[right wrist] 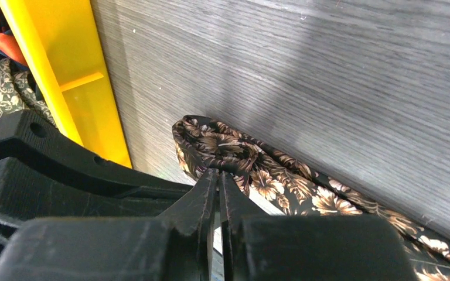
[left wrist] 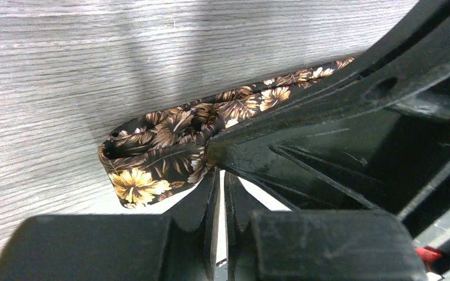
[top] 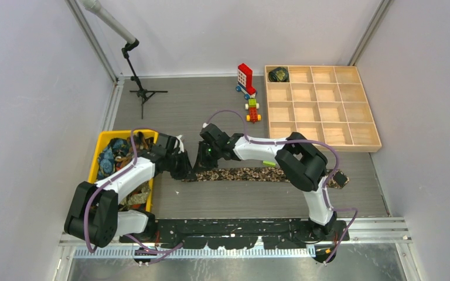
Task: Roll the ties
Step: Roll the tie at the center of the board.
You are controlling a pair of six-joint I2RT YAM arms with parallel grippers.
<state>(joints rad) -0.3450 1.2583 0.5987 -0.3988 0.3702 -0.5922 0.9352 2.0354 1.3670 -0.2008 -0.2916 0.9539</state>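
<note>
A long dark-brown, tan-flowered fabric necktie lies flat across the grey desk. The left gripper and right gripper both clench its folded end, apparently starting the roll. Next, the fold needs turning over evenly.

Nothing readable is showing: no text, label, brand, number or sign is appearing in any view.
</note>
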